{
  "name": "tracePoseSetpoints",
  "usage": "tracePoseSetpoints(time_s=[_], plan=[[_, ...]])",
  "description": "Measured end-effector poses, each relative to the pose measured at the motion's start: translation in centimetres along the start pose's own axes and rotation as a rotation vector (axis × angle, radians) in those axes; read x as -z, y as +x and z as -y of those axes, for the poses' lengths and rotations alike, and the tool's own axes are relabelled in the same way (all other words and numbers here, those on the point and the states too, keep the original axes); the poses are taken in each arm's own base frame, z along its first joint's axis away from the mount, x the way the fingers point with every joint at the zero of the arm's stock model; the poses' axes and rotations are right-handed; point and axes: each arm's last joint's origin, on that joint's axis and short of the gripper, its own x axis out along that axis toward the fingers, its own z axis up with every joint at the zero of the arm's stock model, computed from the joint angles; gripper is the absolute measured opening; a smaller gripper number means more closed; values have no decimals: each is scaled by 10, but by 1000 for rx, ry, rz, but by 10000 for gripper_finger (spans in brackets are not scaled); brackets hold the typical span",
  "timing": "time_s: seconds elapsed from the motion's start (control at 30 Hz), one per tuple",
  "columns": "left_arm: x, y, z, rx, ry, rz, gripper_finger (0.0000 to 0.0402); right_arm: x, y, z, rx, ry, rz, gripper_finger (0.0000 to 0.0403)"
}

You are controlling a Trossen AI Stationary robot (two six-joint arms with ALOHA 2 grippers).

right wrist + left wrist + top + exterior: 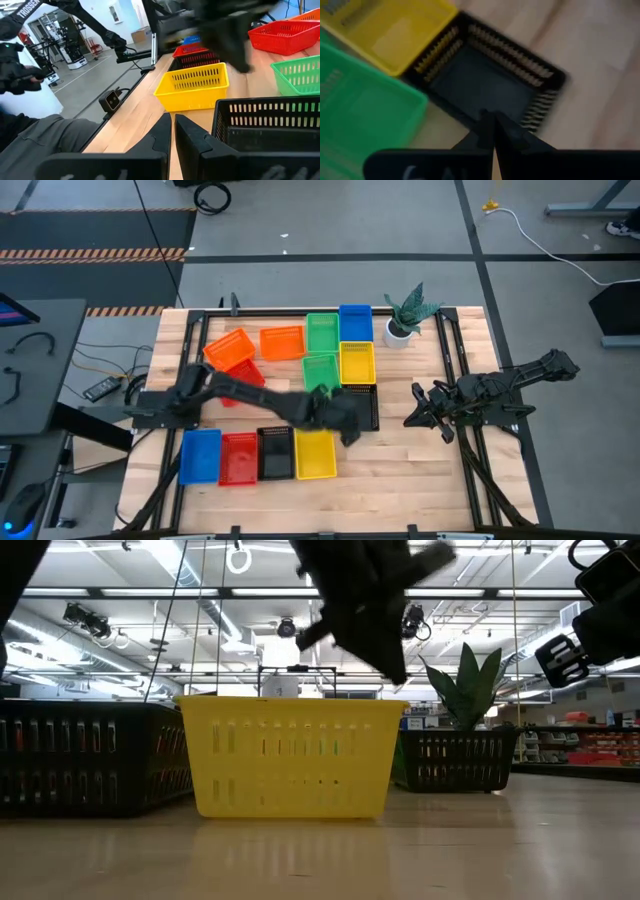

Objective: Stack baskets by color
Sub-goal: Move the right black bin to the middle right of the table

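- Hovering over the black basket (487, 85) is the left gripper (345, 423), fingers together and holding nothing; the basket is lying directly below and just ahead of the fingertips, its near rim right under them
- Lying with its long axis running away from the left gripper toward the far table edge, the black basket (364, 404) is touching a yellow basket (357, 362) on its far side and sitting just beside a green basket (320, 370)
- Sitting much nearer to this basket is the left arm; the right gripper (418, 411) is waiting near the right table edge, fingers nearly together, empty
- Waiting behind the left gripper in the front row are a second black basket (275, 452), a yellow front basket (315, 454), a red basket (238, 458) and a blue basket (201, 455); likely destination is the second black basket
- Showing as rigid thin plastic, all baskets are shallow rectangles with slotted mesh walls and flat solid floors; the rim looks like the only thing to pinch, so the fingers would need opening first
- Resting on light wooden planks (400, 470), smooth, so a nudged basket may be sliding
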Motion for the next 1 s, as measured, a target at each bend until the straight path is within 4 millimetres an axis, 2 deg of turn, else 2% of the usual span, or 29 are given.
tracePoseSetpoints(time_s=[0.17,0.33,0.47,0.6,0.77,0.83,1.0], plan=[[-6,13,-24,-3,-49,-142,8,0,0,0,0,-2,0,29],[2,35,-25,8,-25,-196,8,0,0,0,0,-21,0,29],[17,56,-26,-33,6,-256,7,0,0,0,1,-23,-4,29],[15,60,-24,-47,11,-207,7,1,1,0,4,-29,-8,29],[-1,67,-15,62,50,-45,7,1,1,1,8,-36,-17,29],[-8,74,-12,109,65,33,7,1,1,1,9,-36,-17,29],[-10,102,-17,128,63,112,7,1,1,1,8,-29,-18,29]])
